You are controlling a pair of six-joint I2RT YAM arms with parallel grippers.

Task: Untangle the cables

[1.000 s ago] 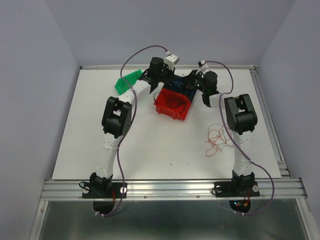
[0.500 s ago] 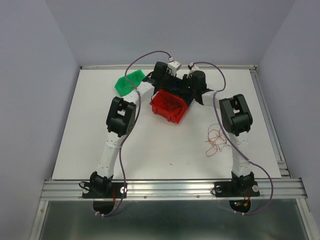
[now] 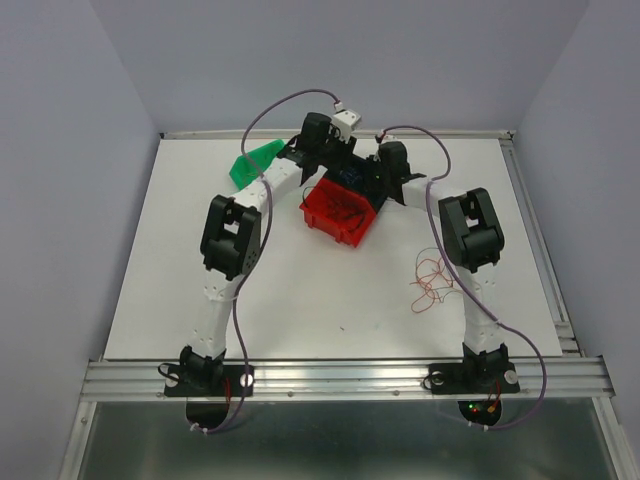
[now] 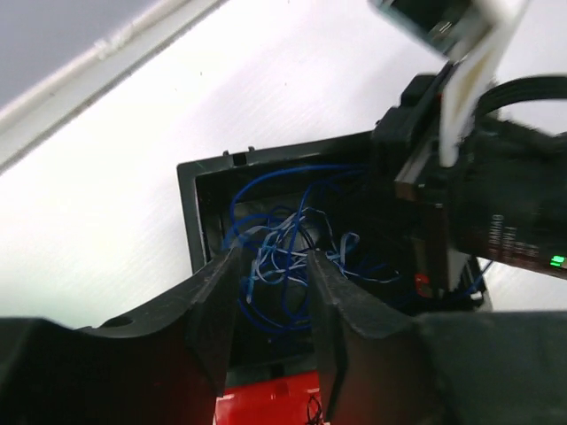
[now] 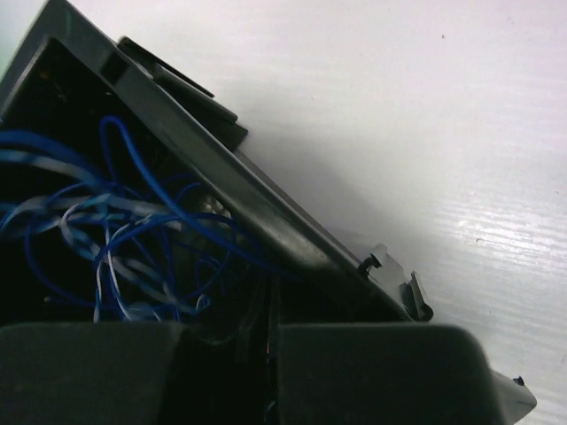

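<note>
Left gripper spread wider, three bins, one loose cable tangle

Right hand crowds the black bin's opening

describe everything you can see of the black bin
The black bin is an open-topped rectangular box of what looks like dark moulded plastic, with a thick rim and small clips on its outer wall. It sits on the white table, beside the red bin, and holds a loose tangle of thin blue wires. The left gripper hangs open above them.
</note>
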